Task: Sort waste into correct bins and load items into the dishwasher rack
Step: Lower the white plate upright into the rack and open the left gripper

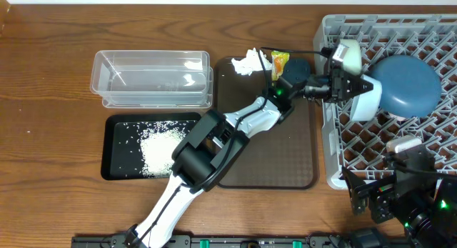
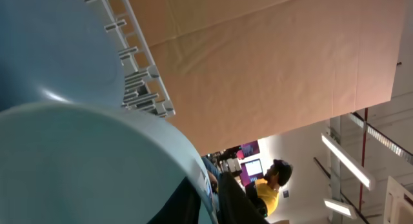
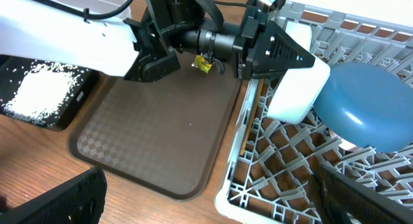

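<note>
Overhead view, near edge first: right gripper point(image 3: 210, 185) parked high by the rack's near corner, fingers spread wide, nothing between them. Black tray point(image 1: 114, 169) near left, rice grains point(image 1: 157, 149) heaped inside it. Brown serving tray point(image 1: 278, 155) in the middle, left arm stretched across it.

Left gripper point(image 1: 355, 85) is pressed together on the rim of the mint-green bowl point(image 1: 365, 103). The bowl stands on edge just inside the left wall of the dishwasher rack point(image 1: 335, 155), touching or nearly touching the upturned dark blue bowl point(image 1: 407, 87). Small whitish cup point(image 1: 348, 53), likely the pink-lined one, sits in the rack just beyond the fingers.

Farther back: clear tub point(image 1: 100, 80) beyond the black tray. Crumpled tissue point(image 1: 246, 62) and snack wrapper point(image 1: 279, 62) lie on the serving tray's far edge, not yet binned.

Risks, as I judge them:
- It's a rim-only pinch on a tilted bowl, so it could slip or swing.
- Letting go this close to the wall, with no peg seen behind it, could tip the bowl out onto the serving tray.
- Pushing further in could shove the blue bowl or knock the cup.
</note>
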{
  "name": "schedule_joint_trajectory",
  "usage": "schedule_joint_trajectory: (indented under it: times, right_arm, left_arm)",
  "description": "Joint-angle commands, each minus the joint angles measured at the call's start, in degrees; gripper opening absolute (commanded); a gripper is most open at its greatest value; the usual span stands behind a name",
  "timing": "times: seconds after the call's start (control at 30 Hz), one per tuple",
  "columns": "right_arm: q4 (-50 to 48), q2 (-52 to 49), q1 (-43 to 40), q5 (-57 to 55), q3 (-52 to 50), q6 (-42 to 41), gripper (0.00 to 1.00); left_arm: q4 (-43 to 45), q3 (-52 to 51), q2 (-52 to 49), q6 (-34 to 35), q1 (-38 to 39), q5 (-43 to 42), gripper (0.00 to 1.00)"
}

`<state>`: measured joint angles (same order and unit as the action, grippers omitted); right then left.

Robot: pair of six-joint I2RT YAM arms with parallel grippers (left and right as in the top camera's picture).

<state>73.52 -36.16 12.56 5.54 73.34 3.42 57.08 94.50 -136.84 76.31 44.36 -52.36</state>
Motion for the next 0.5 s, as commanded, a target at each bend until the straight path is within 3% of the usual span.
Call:
schedule_joint_trajectory:
  times: [0.0,0.47]
  right_arm:
    - [0.0,-0.1,0.2,-0.2,0.0,0.5,0.99]
    - [0.0,-0.1,0.2,-0.2,0.0,0.5,0.99]
  left_arm:
    - [0.5,1.4,-0.7,-0.4,1.0,0.0,0.09]
    - [0.2,1.4,-0.7,4.6,3.3,6.4,0.06]
